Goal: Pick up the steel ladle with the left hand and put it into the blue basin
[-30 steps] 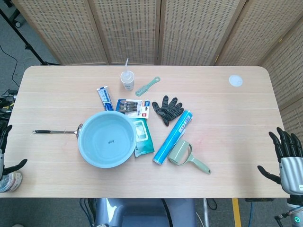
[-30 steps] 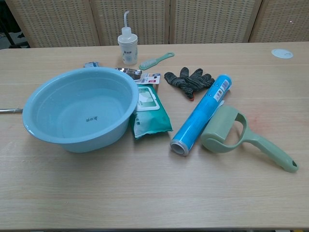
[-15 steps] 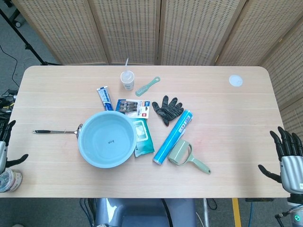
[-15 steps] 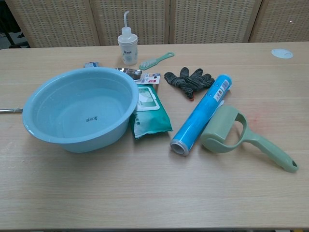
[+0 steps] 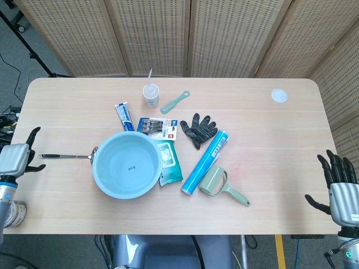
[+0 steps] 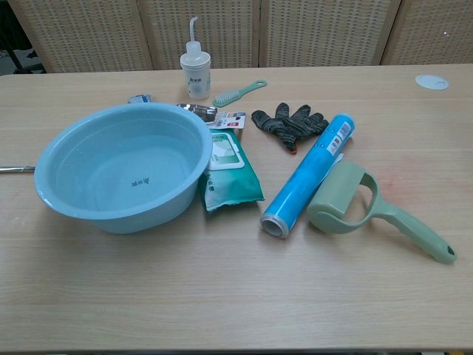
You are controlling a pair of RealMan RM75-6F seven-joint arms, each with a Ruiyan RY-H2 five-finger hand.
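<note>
Pale wood table (image 5: 269, 168) with rounded corners, grain running lengthwise, evenly lit with soft shadows. Behind it, a folding screen (image 5: 168, 33) of woven tan panels with darker wooden posts between them, spanning the full width and angling forward at the right. Grey floor (image 5: 17, 61) beyond the left end, crossed by a black tripod leg (image 5: 25, 42) and a thin cable. Under the near edge, a yellow strip (image 5: 279, 252) on the floor. In the chest view, same screen (image 6: 325, 33) close behind the far edge.
</note>
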